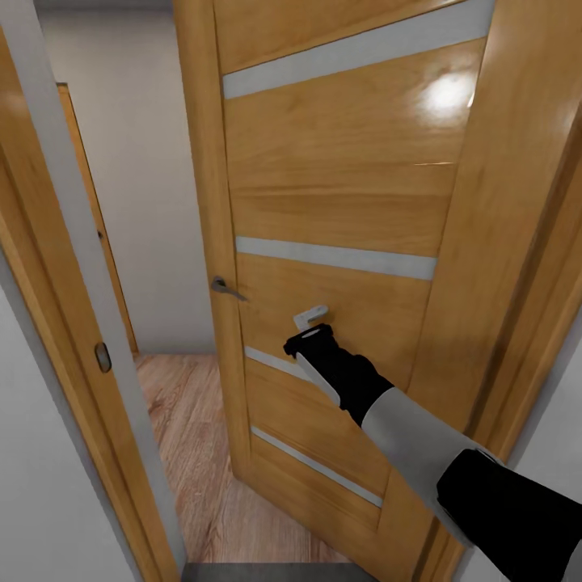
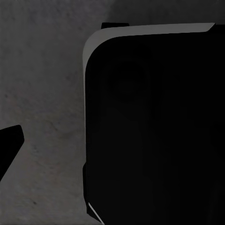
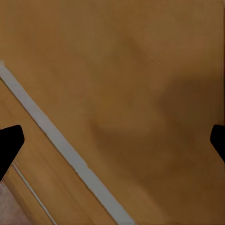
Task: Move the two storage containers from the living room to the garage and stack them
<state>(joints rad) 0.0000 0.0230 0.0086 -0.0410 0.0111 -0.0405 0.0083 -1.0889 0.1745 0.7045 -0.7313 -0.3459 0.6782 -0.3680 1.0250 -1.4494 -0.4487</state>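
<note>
Storage containers aren't anywhere around, just a wooden door (image 1: 339,202) with pale glass strips, standing ajar. Right gripper (image 3: 112,138) is just short of its panel, jaws spread wide, holding nothing. Left gripper (image 2: 9,143) hangs over grey concrete floor (image 2: 42,93); can't tell its jaws.

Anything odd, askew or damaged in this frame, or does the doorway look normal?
Nothing stands out. The wooden door stands ajar and undamaged, its handle level, the plank floor beyond unmarked. The right gripper reaches toward the door panel, fingers apart, empty.
</note>
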